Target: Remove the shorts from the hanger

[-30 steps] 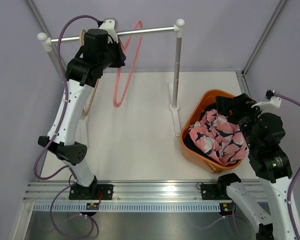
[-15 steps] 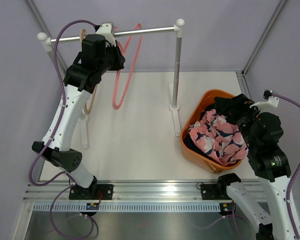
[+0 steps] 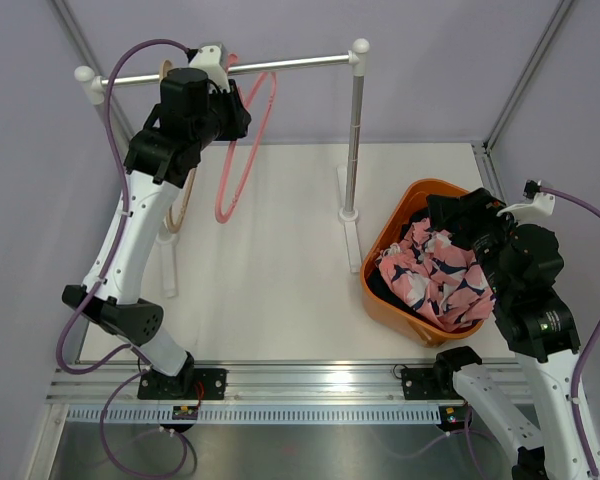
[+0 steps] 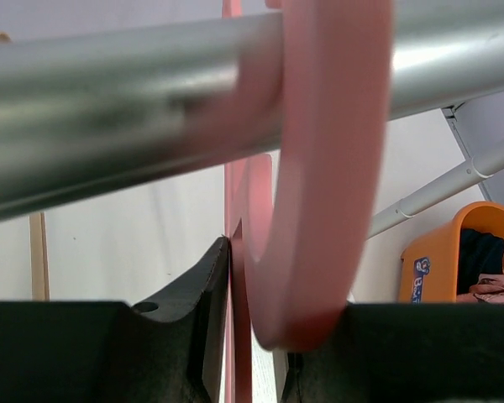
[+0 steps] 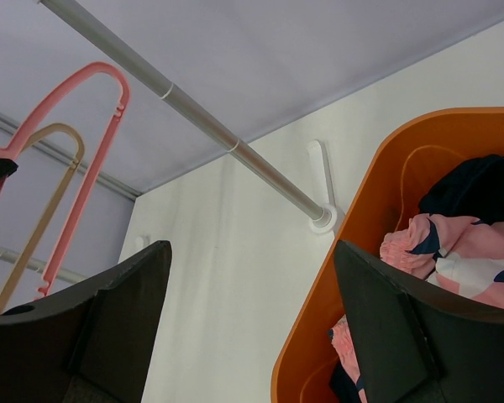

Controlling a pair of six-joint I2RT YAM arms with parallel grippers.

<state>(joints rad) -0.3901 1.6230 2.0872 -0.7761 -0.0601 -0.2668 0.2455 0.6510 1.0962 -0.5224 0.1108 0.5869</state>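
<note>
The pink shorts with a navy pattern (image 3: pixel 435 275) lie crumpled in the orange basket (image 3: pixel 380 240); they also show in the right wrist view (image 5: pixel 454 243). The bare pink hanger (image 3: pixel 221 214) hangs by its hook on the metal rail (image 3: pixel 290 63). My left gripper (image 3: pixel 232 105) is up at the rail, part open around the pink hanger (image 4: pixel 328 168) just below the hook, fingers on either side (image 4: pixel 256 336). My right gripper (image 3: pixel 460 215) is open and empty above the basket's far edge (image 5: pixel 252 319).
A wooden hanger (image 3: pixel 180 200) hangs at the rail's left end, behind my left arm. The rail's right post (image 3: pixel 354 140) stands on its foot between the hangers and the basket. The basket wall (image 5: pixel 403 143) lies under my right fingers.
My left gripper has shifted slightly left along the rail with the pink hanger, and the hanger's bottom has swung left. The right arm has barely moved.
</note>
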